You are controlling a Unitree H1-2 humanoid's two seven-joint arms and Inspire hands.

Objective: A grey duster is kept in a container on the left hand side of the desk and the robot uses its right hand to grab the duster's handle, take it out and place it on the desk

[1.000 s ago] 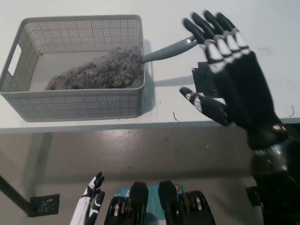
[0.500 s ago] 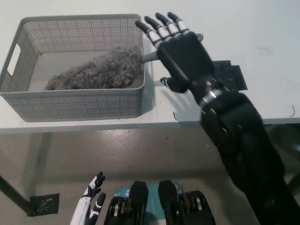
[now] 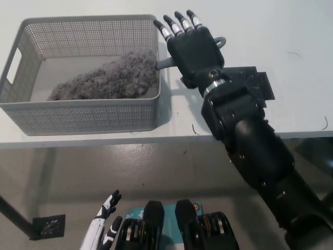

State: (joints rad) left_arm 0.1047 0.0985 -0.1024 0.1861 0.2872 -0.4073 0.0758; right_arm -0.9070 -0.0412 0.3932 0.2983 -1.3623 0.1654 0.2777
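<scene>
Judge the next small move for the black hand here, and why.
Probably curl the fingers around the duster's handle. The right hand lies flat and open over it, covering most of it, while the duster sits in the container. The left hand hangs low by the body.

1. The place looks like a lab or plain workroom, though little shows which.
2. A bare white desk (image 3: 291, 31) fills the upper frame.
3. Below its edge lies a polished grey concrete-like floor (image 3: 78, 172).
4. A small dark floor plate (image 3: 50, 227) sits at lower left.
</scene>
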